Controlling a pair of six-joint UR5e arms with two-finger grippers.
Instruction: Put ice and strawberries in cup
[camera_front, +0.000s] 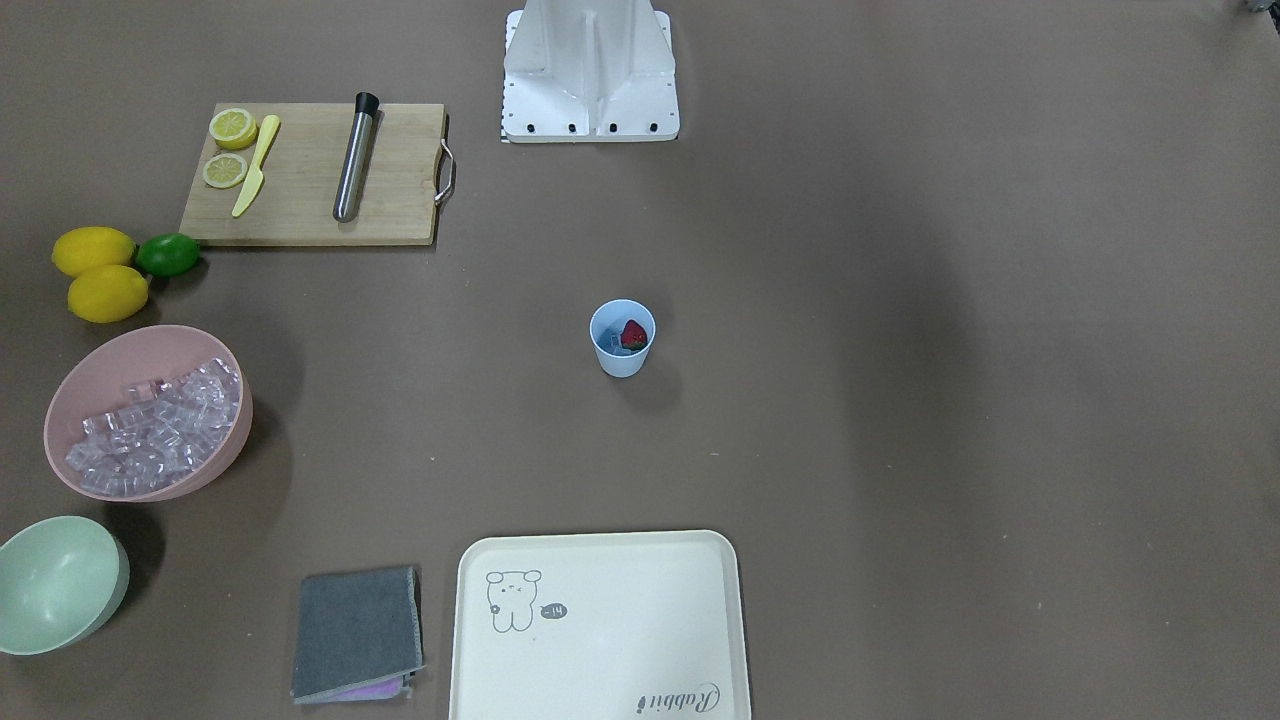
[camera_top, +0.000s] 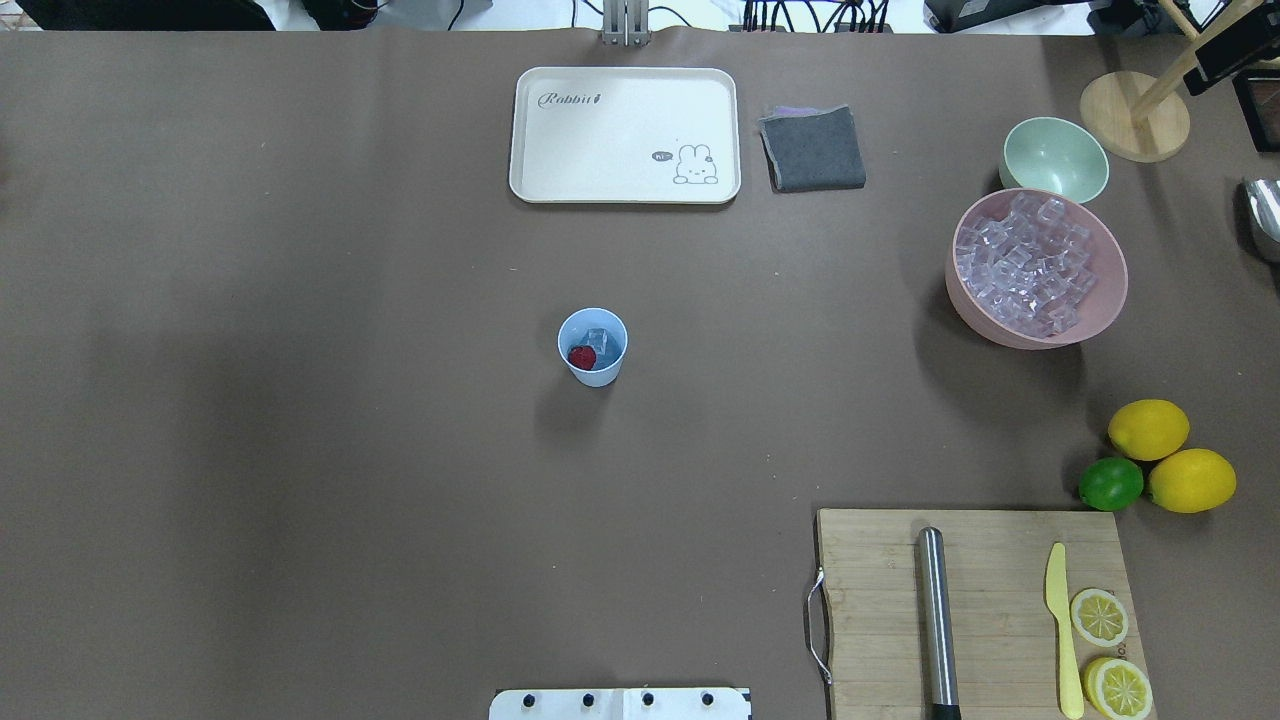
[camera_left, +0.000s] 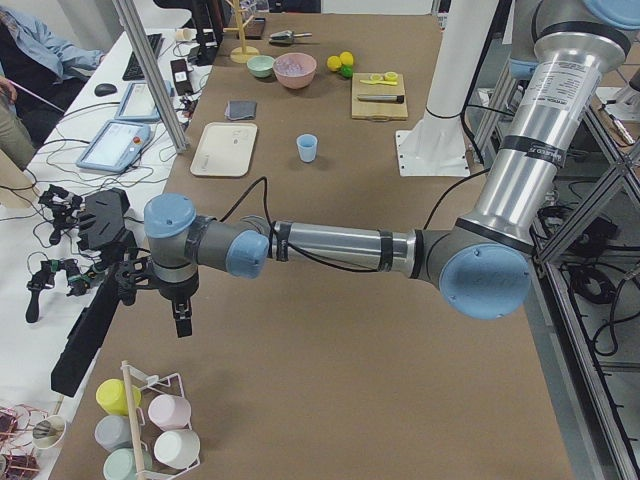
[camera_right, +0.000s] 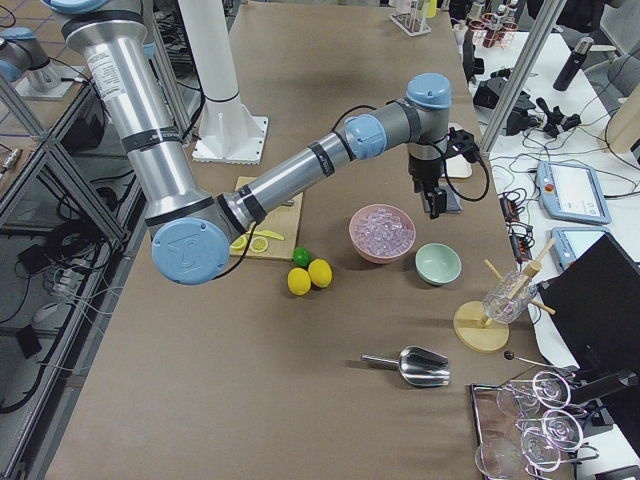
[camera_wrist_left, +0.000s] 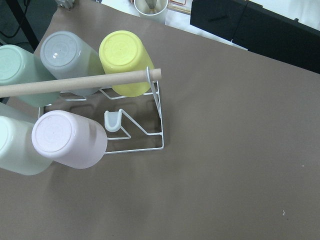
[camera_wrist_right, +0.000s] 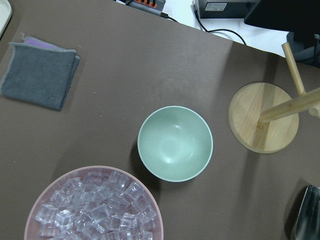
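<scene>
Both arms are out wide, and the cup (camera_front: 622, 338) stands upright on its own in the middle of the counter (camera_front: 900, 400), well apart from either set of fingers. Inside it sits the strawberry (camera_front: 633, 334), red against the blue wall, with ice (camera_top: 599, 337) touching it on the cup's floor. The left fingers (camera_left: 182, 320) hang pointing down over the counter's end, with the near arm stretched out almost level behind them. Just below and beside them is a wire rack (camera_wrist_left: 161, 125) of upturned mugs (camera_wrist_left: 70, 140), and the cup is far off from them, up the counter. Only the side view catches these fingers, so I cannot tell how far apart they stand, but they hold nothing. Over to the other end — the right fingers (camera_right: 436, 205) also point down, high above the bowls. The wrist view puts the pale green bowl (camera_wrist_right: 175, 143) roughly beneath them, with the pink bowl (camera_wrist_right: 150, 210) and its loose cubes (camera_wrist_right: 95, 210) close beside it. A grey cloth (camera_wrist_right: 40, 77) lies off to one side of the green bowl and a round wooden stand (camera_wrist_right: 263, 117) to the other. Again only a side view shows these fingers — their opening cannot be told. From them the cup is well away, towards the middle of the counter.
</scene>
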